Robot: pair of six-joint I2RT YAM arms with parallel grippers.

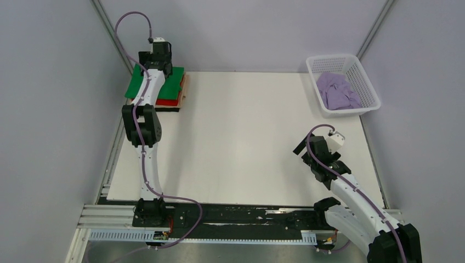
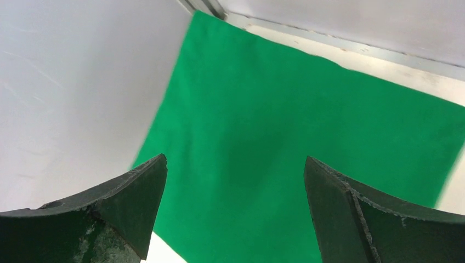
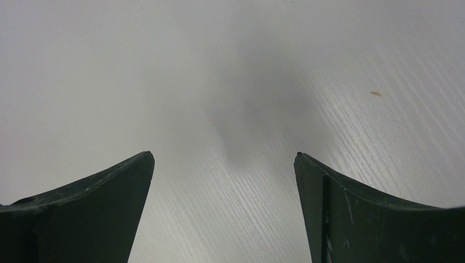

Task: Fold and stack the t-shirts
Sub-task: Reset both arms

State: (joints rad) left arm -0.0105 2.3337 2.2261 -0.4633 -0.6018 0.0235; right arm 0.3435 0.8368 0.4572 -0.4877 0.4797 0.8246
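A folded green t-shirt (image 1: 174, 82) tops a stack at the table's far left corner, with a red shirt (image 1: 167, 102), a beige edge (image 1: 184, 87) and a black layer showing beneath. My left gripper (image 1: 156, 66) hovers over the stack, open and empty; its wrist view shows the green cloth (image 2: 285, 131) flat between the fingers (image 2: 137, 192). A crumpled lilac t-shirt (image 1: 337, 90) lies in the white basket (image 1: 366, 76). My right gripper (image 1: 304, 145) is open and empty above bare table at the right, as its wrist view (image 3: 225, 164) shows.
The white lattice basket stands at the far right corner. Grey walls close in the table on the left, back and right. The arm bases and a black rail (image 1: 241, 216) run along the near edge.
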